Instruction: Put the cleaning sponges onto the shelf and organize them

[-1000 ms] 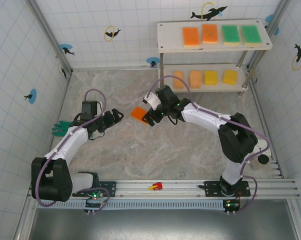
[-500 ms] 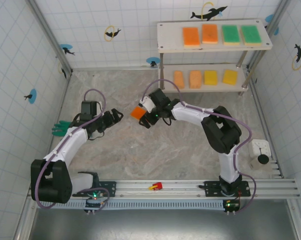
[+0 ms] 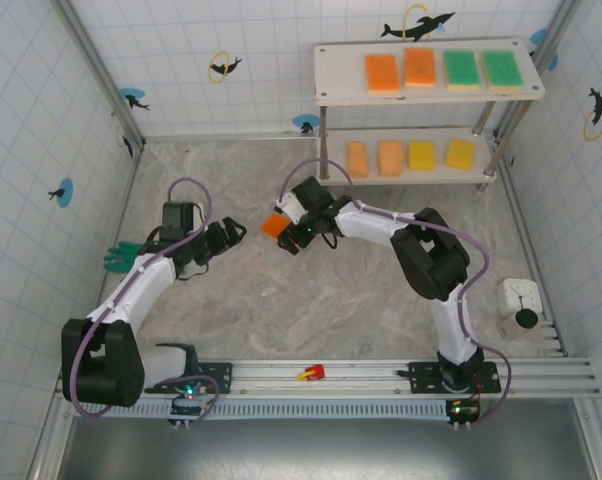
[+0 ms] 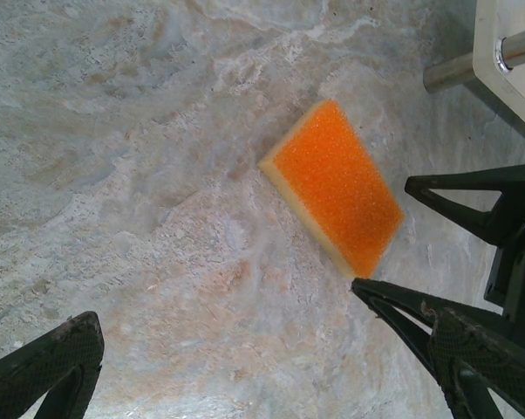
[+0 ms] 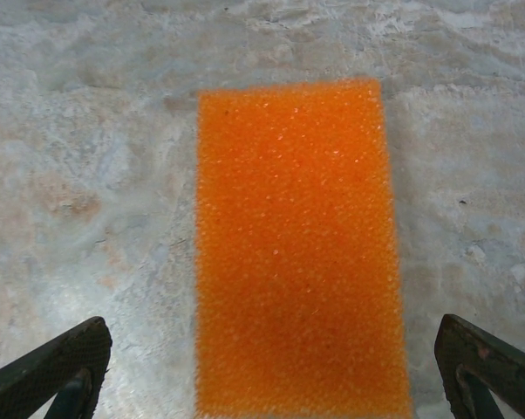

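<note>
An orange sponge (image 3: 273,225) lies flat on the marble table, short of the shelf (image 3: 341,80). My right gripper (image 3: 286,234) stands open right at it, and in its wrist view the sponge (image 5: 297,244) lies between the spread fingers (image 5: 62,367) of the right gripper (image 5: 273,325), apart from both. My left gripper (image 3: 231,232) is open to the sponge's left, holding nothing. In the left wrist view the sponge (image 4: 332,186) lies ahead of the left gripper (image 4: 267,349), with the right gripper (image 4: 380,234) at its end. Several sponges lie in rows on both shelf boards.
A green glove (image 3: 116,257) lies at the left wall. A small red object (image 3: 311,373) rests on the front rail. A white box with a black knob (image 3: 521,300) sits at the right. The shelf's grey leg (image 4: 459,70) stands beyond the sponge.
My right gripper has come down to the orange sponge and its arm has folded in. The sponge and the left arm have stayed put.
</note>
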Robot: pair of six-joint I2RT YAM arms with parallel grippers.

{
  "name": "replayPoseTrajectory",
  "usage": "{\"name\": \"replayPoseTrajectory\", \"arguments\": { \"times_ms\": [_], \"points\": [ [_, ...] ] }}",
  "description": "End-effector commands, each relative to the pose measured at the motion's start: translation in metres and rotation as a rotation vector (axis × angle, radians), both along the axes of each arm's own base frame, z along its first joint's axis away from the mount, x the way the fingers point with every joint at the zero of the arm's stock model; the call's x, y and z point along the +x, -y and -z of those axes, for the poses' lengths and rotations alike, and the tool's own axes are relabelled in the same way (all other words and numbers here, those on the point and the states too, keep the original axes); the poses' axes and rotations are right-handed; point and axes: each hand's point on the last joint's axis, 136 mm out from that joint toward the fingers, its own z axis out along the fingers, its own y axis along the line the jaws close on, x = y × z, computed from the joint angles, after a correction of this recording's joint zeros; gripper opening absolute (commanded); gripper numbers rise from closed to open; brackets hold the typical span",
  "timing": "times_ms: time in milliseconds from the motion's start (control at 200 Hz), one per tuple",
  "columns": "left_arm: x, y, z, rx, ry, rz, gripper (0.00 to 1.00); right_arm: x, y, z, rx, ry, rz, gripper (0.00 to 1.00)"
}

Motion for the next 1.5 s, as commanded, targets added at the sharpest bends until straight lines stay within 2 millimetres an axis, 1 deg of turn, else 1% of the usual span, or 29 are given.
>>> {"name": "replayPoseTrajectory", "arguments": {
  "times_ms": [0,300,436,766,971,1131,1267,1367,1492],
  "points": [
    [0.003,-0.003,-0.003,0.010,0.017,-0.002,0.97,0.006,-0.006,-0.001,-0.030,0.026,-0.017,0.98],
    [0.003,-0.003,-0.001,0.010,0.017,-0.001,0.97,0.005,-0.004,0.017,-0.078,0.015,-0.032,1.00],
    [0.003,-0.003,0.000,0.008,0.015,-0.001,0.97,0.004,-0.005,0.021,-0.081,0.010,-0.039,0.97],
    [0.003,-0.003,0.001,0.010,0.014,0.001,0.97,0.003,-0.002,0.028,-0.105,-0.010,-0.043,0.86],
    [0.003,-0.003,0.002,0.007,0.013,0.000,0.97,0.001,0.000,0.028,-0.117,-0.019,-0.039,0.75],
    [0.003,-0.003,0.002,0.007,0.012,0.000,0.97,0.001,0.001,0.024,-0.118,-0.027,-0.024,0.67],
    [0.003,-0.002,0.002,0.006,0.014,0.001,0.97,0.002,0.000,0.015,-0.099,-0.051,-0.002,0.60],
    [0.004,-0.002,0.002,0.006,0.016,0.003,0.97,0.004,-0.002,0.005,-0.072,-0.071,0.013,0.58],
    [0.004,-0.002,0.002,0.005,0.016,0.005,0.97,0.006,-0.003,-0.009,-0.034,-0.084,0.030,0.58]
  ]
}}
